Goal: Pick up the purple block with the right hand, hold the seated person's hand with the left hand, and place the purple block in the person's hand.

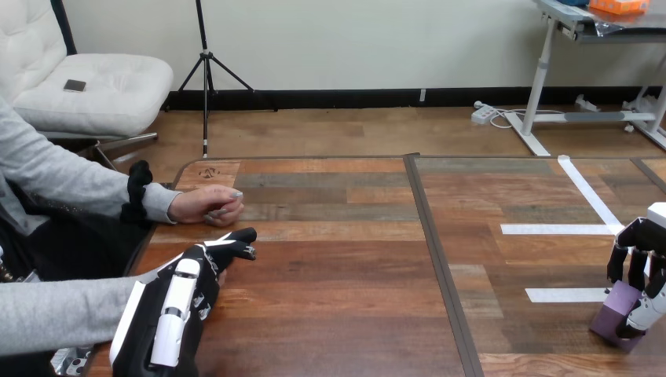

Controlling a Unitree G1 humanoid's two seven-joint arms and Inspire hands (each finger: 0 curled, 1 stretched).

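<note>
The purple block (614,316) sits on the table near its right edge. My right hand (640,259) reaches down over it, fingers curled on its top left and thumb against its right side. My left hand (182,302) lies at the lower left, back up, with its fingers (234,240) stretched straight toward the table's middle. A grey-sleeved arm of the person (55,314) runs under it, and a sliver of that hand (223,276) shows at my palm's edge. The person's other hand (206,206) rests loosely closed on the table just beyond my left fingertips, apart from them.
A dark seam (440,267) runs front to back down the wooden table's middle. White tape strips (558,229) mark the right half, one just left of the block.
</note>
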